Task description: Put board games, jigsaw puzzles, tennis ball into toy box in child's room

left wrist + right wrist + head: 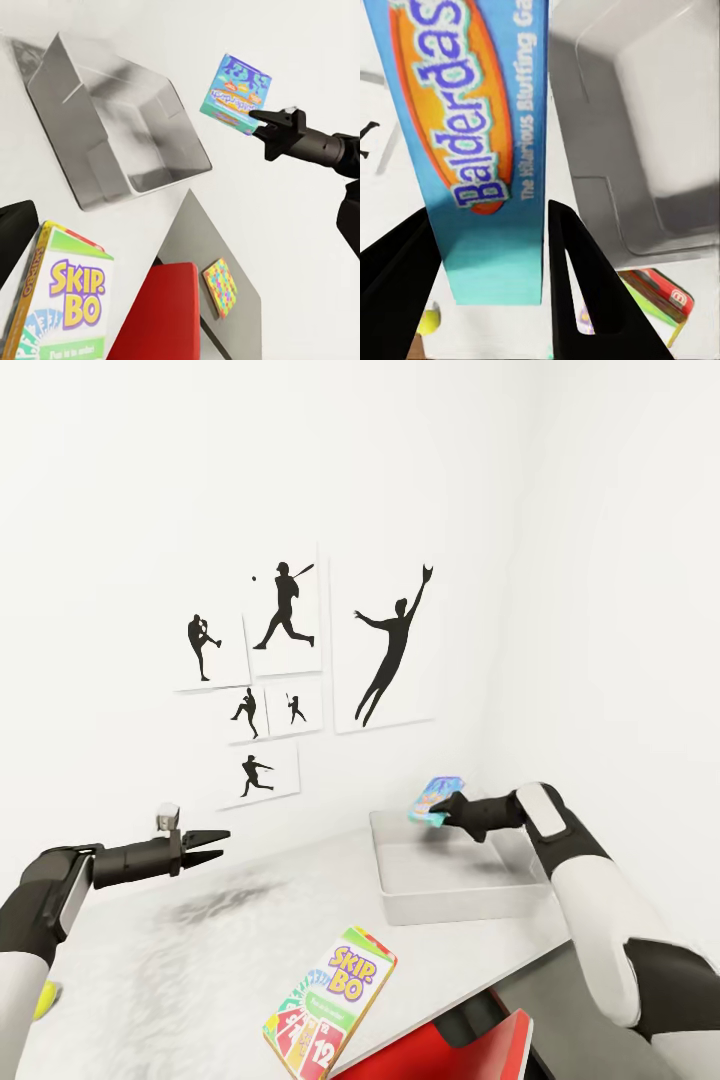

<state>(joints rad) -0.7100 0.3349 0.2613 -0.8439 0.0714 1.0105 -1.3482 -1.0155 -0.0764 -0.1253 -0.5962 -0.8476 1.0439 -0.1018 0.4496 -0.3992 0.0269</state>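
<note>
Your right gripper (447, 812) pinches the blue game (434, 800) by its lower edge and holds it in the air above the far rim of the toy box (455, 905). The right wrist view reads its title, "Balderdash", and shows the two black fingers (585, 292) pressed on either side of the box edge (480, 150), with the bin's grey inside (645, 135) beyond. The left wrist view shows the same game (235, 94) from the side, tilted, held clear of the bin (112, 127), which looks bare inside there.

The toy box sits on the pale table (200, 950) near the wall corner. The Skip-Bo game (330, 1003) lies near the table's front edge, well apart from the bin; the left wrist view shows its cover (64, 300) close up. That view also gives you a jigsaw puzzle (220, 287) lying flat on the lower dark grey top (225, 255), beside a red seat (161, 315). In the head view a sliver of the tennis ball (45, 1000) peeks out beside your left arm.

Your left gripper (215, 843) hovers over the table's left part with nothing in it; its fingers are apart. Baseball silhouette posters (300, 670) hang on the wall.
</note>
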